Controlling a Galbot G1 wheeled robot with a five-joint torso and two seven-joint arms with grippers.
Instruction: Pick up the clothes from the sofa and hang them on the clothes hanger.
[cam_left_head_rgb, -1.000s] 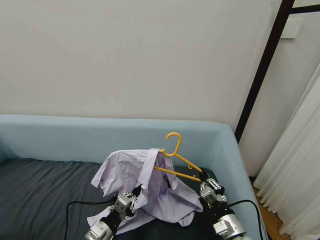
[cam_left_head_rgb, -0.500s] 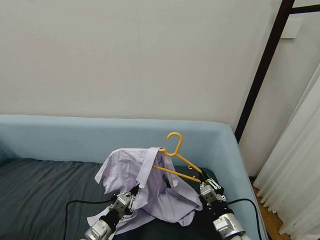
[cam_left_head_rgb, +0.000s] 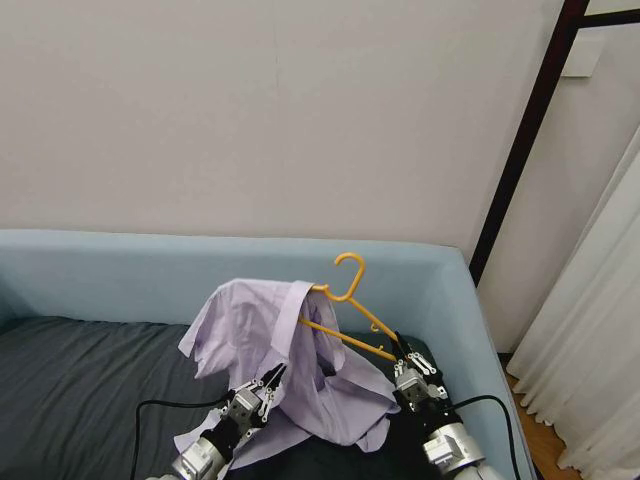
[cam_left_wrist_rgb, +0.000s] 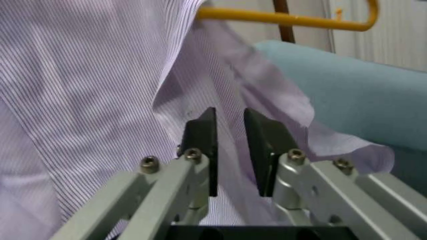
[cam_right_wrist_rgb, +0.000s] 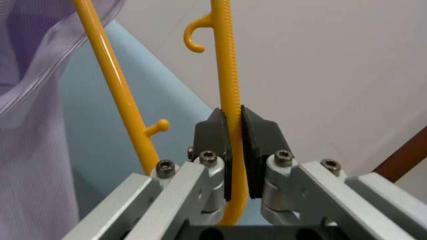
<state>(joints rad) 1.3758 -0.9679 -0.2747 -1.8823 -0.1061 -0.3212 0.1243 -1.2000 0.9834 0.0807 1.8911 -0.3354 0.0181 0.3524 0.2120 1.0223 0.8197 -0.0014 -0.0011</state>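
A lilac striped shirt (cam_left_head_rgb: 262, 345) hangs draped over one arm of an orange clothes hanger (cam_left_head_rgb: 350, 300), both lifted above the dark seat of a pale blue sofa (cam_left_head_rgb: 100, 272). My left claw (cam_left_wrist_rgb: 229, 120) sits low against the front of the shirt, its dark pads (cam_left_wrist_rgb: 203, 145) opening apart with no fabric pinched between them. My right claw (cam_right_wrist_rgb: 233, 117) is pressed together on the hanger's bare lower end, holding it tilted so the hook points up towards the sofa back. A dark pole (cam_left_head_rgb: 520, 150) stands to the right.
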